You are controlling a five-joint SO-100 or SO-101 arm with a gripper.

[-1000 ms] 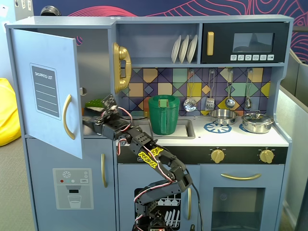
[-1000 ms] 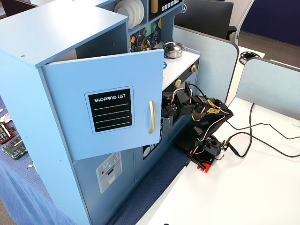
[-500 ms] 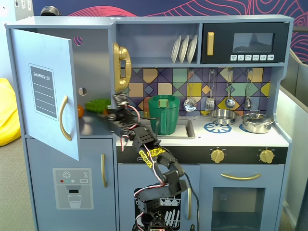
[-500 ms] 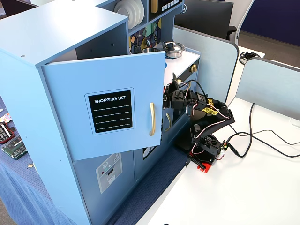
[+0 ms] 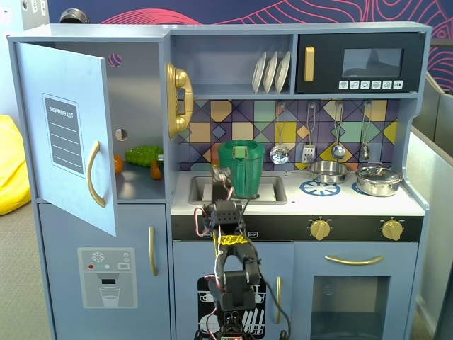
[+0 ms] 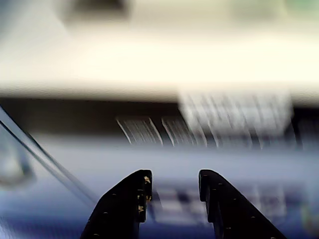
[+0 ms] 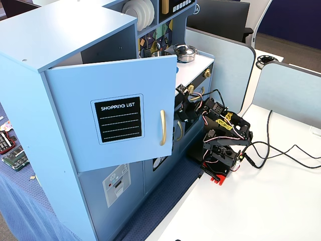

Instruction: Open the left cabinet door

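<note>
Left cabinet door (image 5: 67,134) stands swung open at upper left of toy kitchen (image 5: 297,234), gold handle (image 5: 94,174) facing out. Pincer (image 6: 174,186) parted, nothing between fingertips, well clear of door, near front of sink counter (image 5: 297,202)

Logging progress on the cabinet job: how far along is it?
Looks done: the left cabinet door with the shopping-list panel stands swung open, showing toy food on the shelf. The gripper holds nothing, its jaws apart in the blurred wrist view, away from the gold handle. Nothing obvious remains.
</note>
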